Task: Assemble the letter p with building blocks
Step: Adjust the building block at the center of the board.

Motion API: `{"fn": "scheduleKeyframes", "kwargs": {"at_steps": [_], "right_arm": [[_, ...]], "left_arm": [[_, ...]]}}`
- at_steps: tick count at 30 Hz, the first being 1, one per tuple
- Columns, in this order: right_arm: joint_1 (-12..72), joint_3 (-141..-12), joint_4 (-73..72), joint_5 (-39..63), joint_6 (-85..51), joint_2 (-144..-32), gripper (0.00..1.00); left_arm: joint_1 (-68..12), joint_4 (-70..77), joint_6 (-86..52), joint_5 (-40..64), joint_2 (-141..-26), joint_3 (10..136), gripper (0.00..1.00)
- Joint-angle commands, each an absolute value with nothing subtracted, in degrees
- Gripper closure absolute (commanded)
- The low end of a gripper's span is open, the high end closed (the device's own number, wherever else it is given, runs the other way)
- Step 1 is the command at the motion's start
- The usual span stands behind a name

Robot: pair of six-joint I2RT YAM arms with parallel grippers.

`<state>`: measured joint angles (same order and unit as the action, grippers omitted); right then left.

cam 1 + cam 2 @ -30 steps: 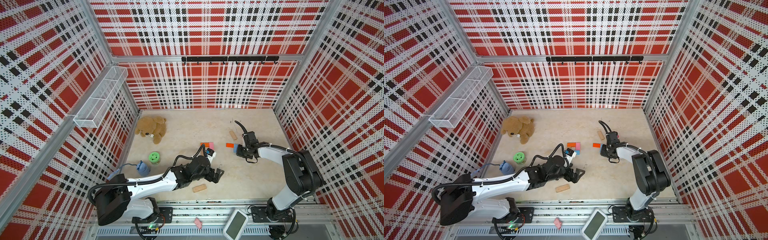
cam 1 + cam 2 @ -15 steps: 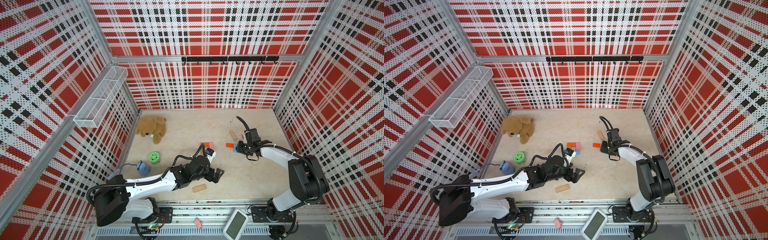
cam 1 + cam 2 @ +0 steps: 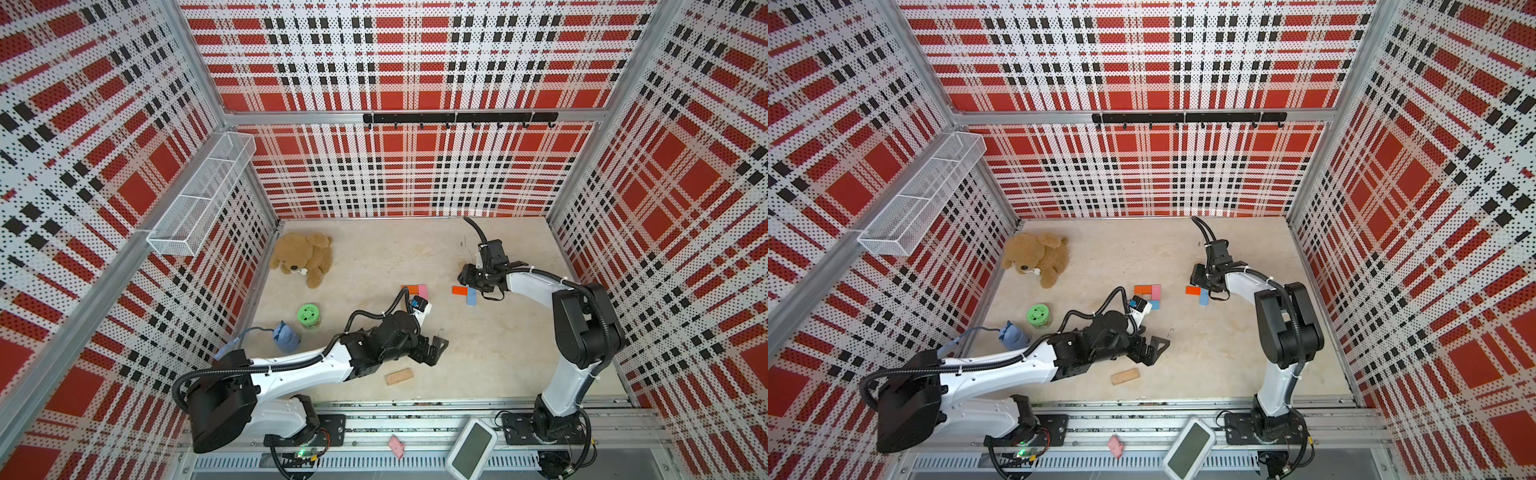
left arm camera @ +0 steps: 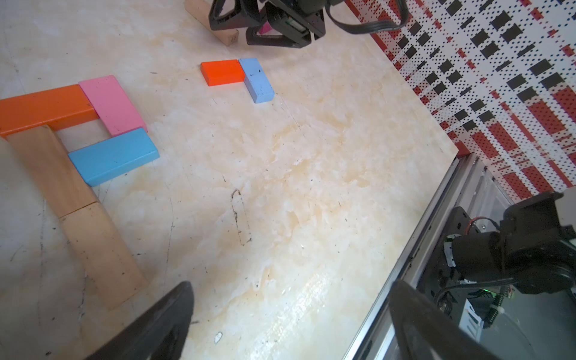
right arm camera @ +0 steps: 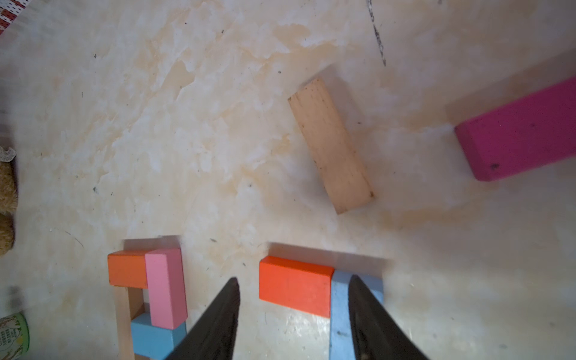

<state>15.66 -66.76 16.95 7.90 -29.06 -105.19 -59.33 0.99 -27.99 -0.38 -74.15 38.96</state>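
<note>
Building blocks lie flat on the floor. In the left wrist view an orange block (image 4: pixel 46 107), a pink one (image 4: pixel 110 104), a blue one (image 4: pixel 113 156) and two tan ones (image 4: pixel 51 168) (image 4: pixel 103 252) form a joined shape. An orange-red block (image 5: pixel 296 285) and a light blue block (image 5: pixel 339 311) touch in an L. My right gripper (image 5: pixel 293 311) hovers open over that pair, holding nothing. A tan block (image 5: pixel 332 145) and a magenta block (image 5: pixel 523 131) lie beyond it. My left gripper (image 3: pixel 434 349) is open and empty over bare floor, with a loose tan block (image 3: pixel 399 376) near it.
A brown teddy bear (image 3: pixel 305 259) sits at the back left. A green cylinder toy (image 3: pixel 308 316) and a blue-grey toy (image 3: pixel 286 337) stand by the left wall. A pink scrap (image 3: pixel 396 446) and a white device (image 3: pixel 471 449) lie on the front rail.
My right gripper has opened and drawn back toward the rear wall, leaving the light blue block beside the orange-red one. The left arm has not moved.
</note>
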Motion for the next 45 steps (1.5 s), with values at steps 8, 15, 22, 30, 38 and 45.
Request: {"fn": "scheduleKeyframes", "kwargs": {"at_steps": [8,15,22,30,38,45], "right_arm": [[14.85,-70.44,15.47,9.14,-26.9,-109.81,0.42],[14.85,-71.42,16.06,8.88,-26.5,-111.51,0.42],[14.85,-71.73,16.52,9.49,-26.49,-112.35,0.42],[14.85,-70.53,16.25,10.28,-26.89,-112.14,0.42],[14.87,-70.14,16.27,10.79,-27.0,-112.06,0.43],[14.94,-70.46,16.75,9.66,-27.07,-112.08,0.43]], "left_arm": [[-58.91,1.32,-27.77,-0.62,-74.89,40.7,0.01],[-58.89,1.32,-27.66,-0.62,-74.66,40.61,0.01],[-58.89,1.32,-27.55,-0.62,-74.78,40.67,0.01],[-58.89,1.27,-27.47,-0.62,-74.36,40.61,0.01],[-58.88,1.24,-27.33,-0.71,-73.98,40.43,0.01],[-58.91,1.23,-27.33,-0.7,-74.0,40.47,0.01]]}}
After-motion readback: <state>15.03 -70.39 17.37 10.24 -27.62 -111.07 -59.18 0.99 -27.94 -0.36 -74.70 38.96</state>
